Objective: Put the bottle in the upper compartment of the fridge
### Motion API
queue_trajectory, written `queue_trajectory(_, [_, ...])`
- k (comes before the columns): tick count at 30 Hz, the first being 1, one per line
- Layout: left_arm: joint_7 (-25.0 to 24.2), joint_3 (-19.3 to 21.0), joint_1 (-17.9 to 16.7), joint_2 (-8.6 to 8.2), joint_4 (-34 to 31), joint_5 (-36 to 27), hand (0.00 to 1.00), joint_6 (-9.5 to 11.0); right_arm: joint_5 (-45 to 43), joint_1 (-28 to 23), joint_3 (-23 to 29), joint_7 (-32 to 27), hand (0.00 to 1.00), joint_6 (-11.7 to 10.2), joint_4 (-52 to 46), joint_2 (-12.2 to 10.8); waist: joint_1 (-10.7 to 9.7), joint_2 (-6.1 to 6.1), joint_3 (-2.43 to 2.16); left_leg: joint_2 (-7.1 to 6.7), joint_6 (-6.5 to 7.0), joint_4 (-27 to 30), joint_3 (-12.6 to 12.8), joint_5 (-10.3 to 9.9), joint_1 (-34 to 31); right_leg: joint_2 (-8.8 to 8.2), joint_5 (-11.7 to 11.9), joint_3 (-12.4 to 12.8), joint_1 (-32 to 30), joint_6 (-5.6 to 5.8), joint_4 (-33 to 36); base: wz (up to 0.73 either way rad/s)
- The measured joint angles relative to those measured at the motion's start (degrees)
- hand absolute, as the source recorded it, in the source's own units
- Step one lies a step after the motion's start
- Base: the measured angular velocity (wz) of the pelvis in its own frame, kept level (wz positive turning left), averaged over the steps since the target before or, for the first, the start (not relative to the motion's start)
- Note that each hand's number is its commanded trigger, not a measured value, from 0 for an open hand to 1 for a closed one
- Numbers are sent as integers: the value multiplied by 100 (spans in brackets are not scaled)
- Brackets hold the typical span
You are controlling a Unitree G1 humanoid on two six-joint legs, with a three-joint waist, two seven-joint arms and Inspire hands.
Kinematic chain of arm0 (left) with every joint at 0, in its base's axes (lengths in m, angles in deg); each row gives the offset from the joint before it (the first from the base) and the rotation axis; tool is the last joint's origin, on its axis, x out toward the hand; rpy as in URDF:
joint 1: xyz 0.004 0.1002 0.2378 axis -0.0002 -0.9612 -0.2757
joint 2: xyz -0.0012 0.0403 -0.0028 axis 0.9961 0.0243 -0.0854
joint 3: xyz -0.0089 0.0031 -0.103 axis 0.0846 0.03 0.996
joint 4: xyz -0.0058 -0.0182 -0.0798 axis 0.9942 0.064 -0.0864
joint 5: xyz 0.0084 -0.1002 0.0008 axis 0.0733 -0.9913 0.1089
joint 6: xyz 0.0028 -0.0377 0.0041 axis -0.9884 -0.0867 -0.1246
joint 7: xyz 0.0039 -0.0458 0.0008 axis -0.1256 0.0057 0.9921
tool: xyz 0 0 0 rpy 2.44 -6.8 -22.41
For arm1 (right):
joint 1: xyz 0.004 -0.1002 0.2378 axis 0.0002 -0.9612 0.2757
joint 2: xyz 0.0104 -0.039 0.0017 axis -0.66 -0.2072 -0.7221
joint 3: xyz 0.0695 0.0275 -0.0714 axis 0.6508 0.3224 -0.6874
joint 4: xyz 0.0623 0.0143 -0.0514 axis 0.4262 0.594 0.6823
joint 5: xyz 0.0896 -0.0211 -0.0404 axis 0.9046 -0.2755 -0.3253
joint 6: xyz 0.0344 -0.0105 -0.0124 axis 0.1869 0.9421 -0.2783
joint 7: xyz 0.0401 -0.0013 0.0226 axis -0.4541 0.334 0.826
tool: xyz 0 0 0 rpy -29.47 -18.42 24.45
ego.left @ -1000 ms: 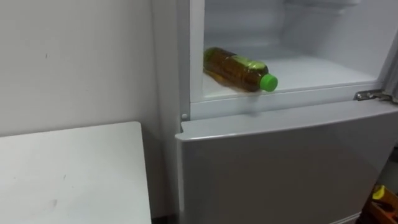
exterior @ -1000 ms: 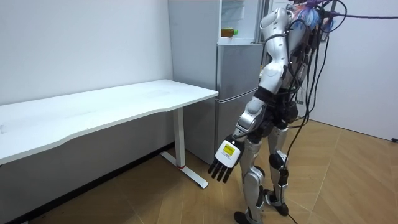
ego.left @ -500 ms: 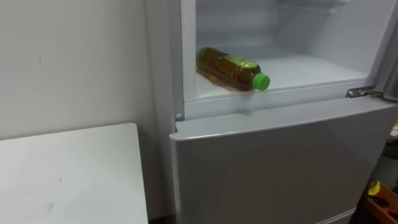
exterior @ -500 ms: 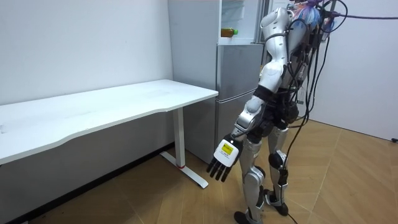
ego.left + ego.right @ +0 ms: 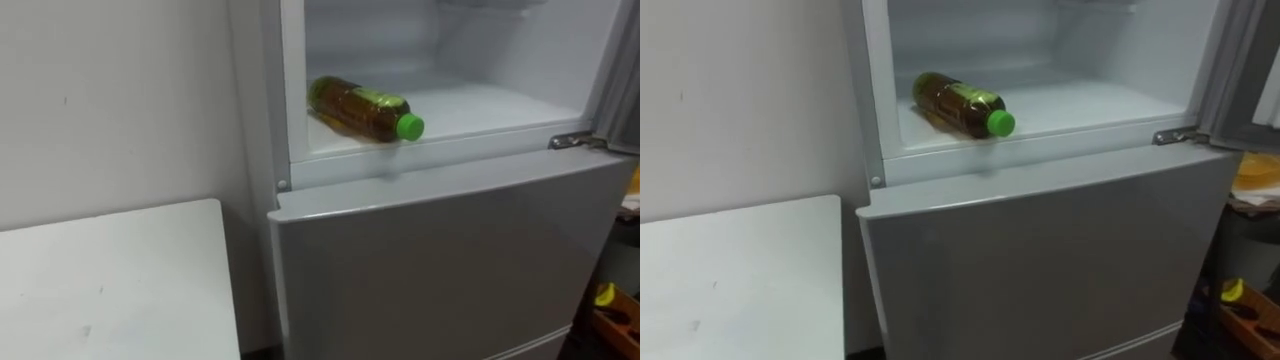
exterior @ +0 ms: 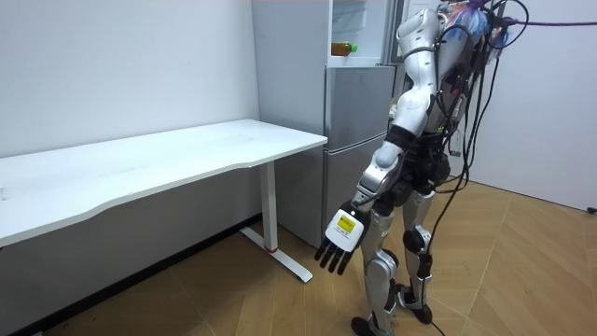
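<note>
The bottle (image 5: 360,108) lay on its side on the floor (image 5: 490,100) of the upper fridge (image 5: 294,80). It sat at the front left of the compartment, close to the left wall. Its green cap (image 5: 409,126) pointed toward the front and sat just at the front lip. Nothing touched or held the bottle, and it rested on the floor under its own weight.

On that evidence I judged the placing itself done, since the bottle was inside the compartment named in the task. I had one reservation. The bottle was lying down rather than upright, with its cap at the very edge, so I could not rule out that it would roll.

The upper door (image 5: 1240,60) stood open at the right of the compartment, and the lower door (image 5: 440,260) beneath was closed. Shutting the upper door was not part of the task as worded, so I counted it as optional tidying.

The white table (image 5: 110,285) stood just beside the fridge, against the wall, with nothing on the part I could see.

In the room view the robot stood upright facing the fridge. Its left hand (image 6: 338,245) hung low at its side, fingers straight and released, grasping nothing and well apart from the bottle.
</note>
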Motion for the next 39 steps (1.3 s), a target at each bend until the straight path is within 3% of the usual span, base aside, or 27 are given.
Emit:
queue_trajectory(3, [3, -19, 33, -6, -21, 81, 0, 65, -175, -485, -58, -2, 0, -42, -510, -51, 107, 18, 6, 11, -28, -58, 65, 21, 68, 4, -24, 27, -11, -27, 44, -14])
queue_trajectory(6, [5, -49, 49, -29, -59, 65, 0, 77, -415, -858, -59, -1, 0, -131, -997, -262, 122, 17, 7, 30, -38, -61, 103, 27, 76, 22, -29, 57, -32, -34, 37, -8])
queue_trajectory(14, [-46, -142, 151, -27, -39, 64, 0, 290, -1089, -1793, -75, 42, 0, -348, -2445, -1179, 196, 2, 20, 44, -38, -51, 218, 26, 128, 36, -3, 165, -88, -50, 45, -7])
queue_trajectory(16, [-44, -266, 177, -27, -41, 64, 0, 303, -1107, -1993, -106, 83, 0, -364, -2680, -1298, 219, 7, 26, 46, -37, -47, 242, 23, 142, 36, 1, 179, -98, -48, 36, -10])
queue_trajectory(22, [-37, -630, 247, -31, 153, 64, 0, 375, -1052, -2389, -248, 598, 0, -570, -3097, -1729, 267, 60, 35, 76, -29, -12, 281, -6, 108, 55, 28, 194, -105, -62, 36, -3])
queue_trajectory(25, [-35, -703, 270, -39, 220, 76, 0, 401, -1423, -2577, -308, 929, 0, -797, -3164, -2044, 394, 74, 27, 116, -39, 13, 289, -8, 105, 102, 50, 236, -101, -88, 37, -4])
queue_trajectory(27, [-35, -705, 280, -73, 219, 79, 0, 422, -1477, -2780, -370, 1092, 0, -855, -3273, -2103, 486, 93, 20, 126, -44, 23, 283, -10, 100, 115, 55, 245, -97, -94, 21, 0])
queue_trajectory(30, [-36, -707, 275, -109, 222, 73, 0, 423, -1479, -2941, -602, 1390, 0, -839, -3318, -2108, 550, 126, 19, 127, -44, 29, 279, -10, 105, 116, 56, 253, -92, -95, 11, 0])
queue_trajectory(35, [-11, -921, 304, -111, 207, 63, 0, 444, -1518, -3114, -1465, 2467, 0, -450, -3978, -2109, 765, 168, 1, 118, -44, 23, 206, -11, 153, 130, 100, 216, 31, -63, -140, 9])
queue_trajectory(39, [39, -1066, 332, -111, 195, 60, 0, 418, -1670, -3319, -1775, 3044, 0, -234, -3991, -2117, 903, 154, 4, 88, -38, 28, 42, -14, 149, 122, 130, 42, 213, -26, -290, 27])
